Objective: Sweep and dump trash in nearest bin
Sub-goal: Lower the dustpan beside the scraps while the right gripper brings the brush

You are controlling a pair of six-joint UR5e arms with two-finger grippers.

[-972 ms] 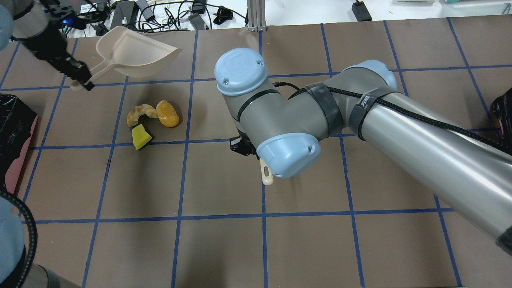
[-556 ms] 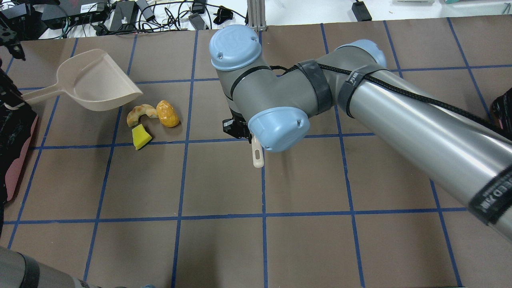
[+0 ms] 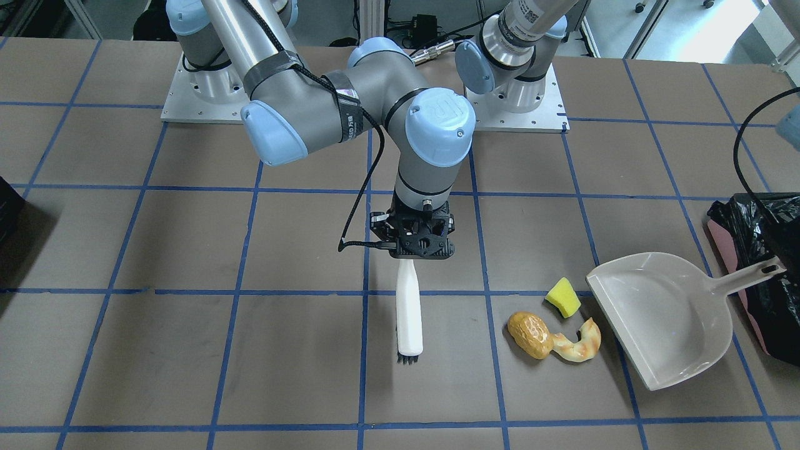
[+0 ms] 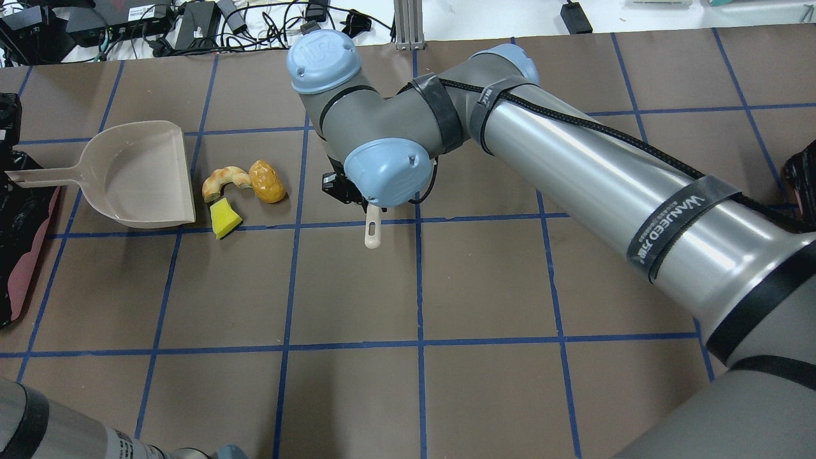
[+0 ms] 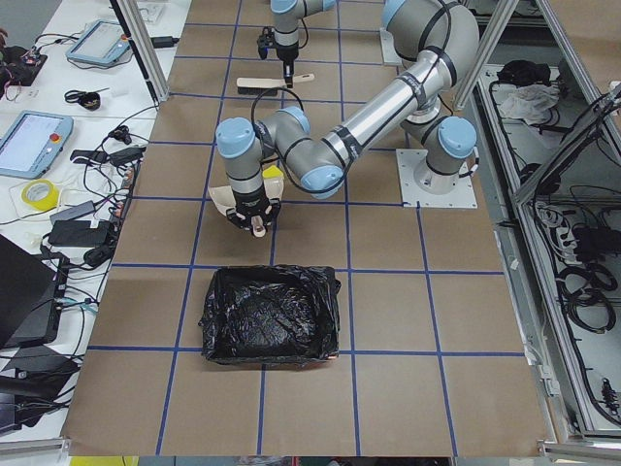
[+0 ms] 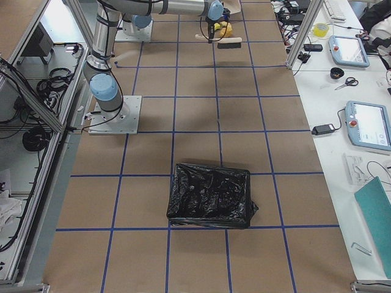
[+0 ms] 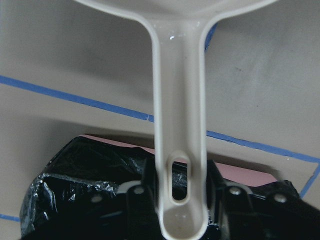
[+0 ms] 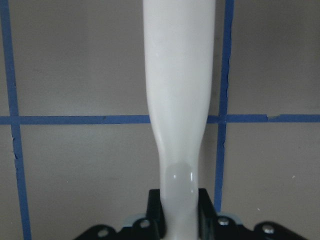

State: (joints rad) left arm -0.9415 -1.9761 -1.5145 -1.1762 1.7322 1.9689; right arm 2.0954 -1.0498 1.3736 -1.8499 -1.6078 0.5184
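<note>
The trash lies together on the brown table: a yellow wedge [image 4: 225, 218], a bread roll [image 4: 266, 181] and a croissant [image 4: 223, 180]; they also show in the front view as the wedge [image 3: 563, 297], roll [image 3: 529, 334] and croissant [image 3: 578, 345]. My left gripper [image 7: 179, 200] is shut on the handle of the beige dustpan [image 4: 140, 175], whose mouth faces the trash from close by. My right gripper [image 3: 417, 244] is shut on a white brush [image 3: 409, 312], held about one tile from the roll. The bin [image 3: 759, 262], pink with a black bag, sits under the dustpan handle.
A second black-bagged bin [image 6: 211, 195] stands at the table's other end, its edge showing in the overhead view [image 4: 803, 178]. Cables and devices [image 4: 210, 22] line the table's far edge. My right arm [image 4: 574, 172] spans the table's middle.
My left arm has brought the dustpan down and toward me, so it now sits just left of the trash. My right arm has carried the brush leftward toward the trash. The trash has not moved.
</note>
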